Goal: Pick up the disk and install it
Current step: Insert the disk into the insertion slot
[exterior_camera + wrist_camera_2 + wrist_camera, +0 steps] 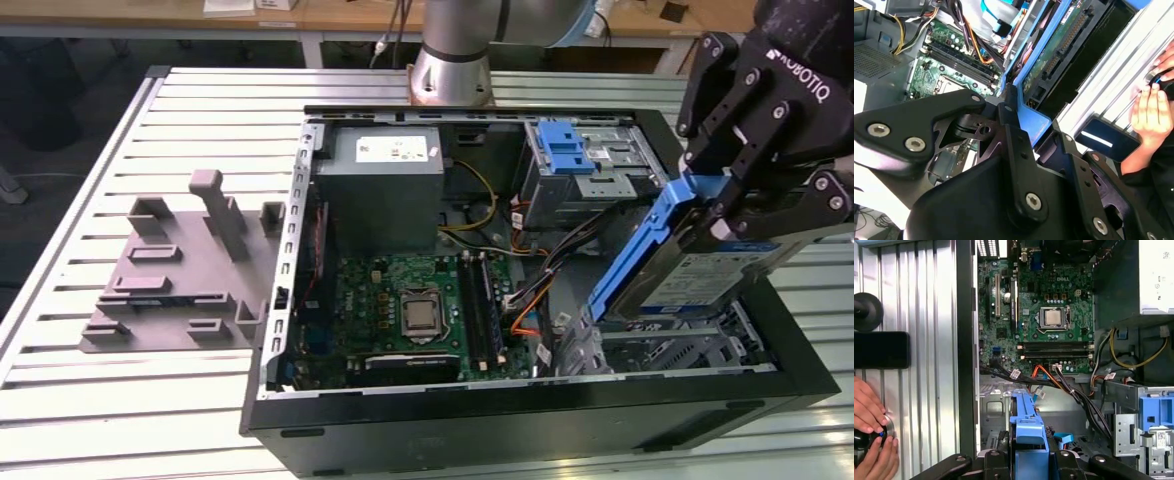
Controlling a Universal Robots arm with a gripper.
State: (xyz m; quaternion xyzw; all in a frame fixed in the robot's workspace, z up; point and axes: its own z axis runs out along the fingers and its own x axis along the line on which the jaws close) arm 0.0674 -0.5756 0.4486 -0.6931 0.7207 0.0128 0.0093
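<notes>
Disk (pixel 683 272) tilted over case (pixel 534 432) | hand (pixel 727 205) clamped on it | exterior view: label (pixel 721 268) | second wrist view: connector underside (pixel 1051 57)

Bright overhead light; glare on the slatted table (pixel 80 400); dimmer inside the case (pixel 467 440).

Silver-grey disk (pixel 705 275), white-and-blue label, blue carrier frame; held aloft, steeply tilted, at exterior view's right.
</notes>
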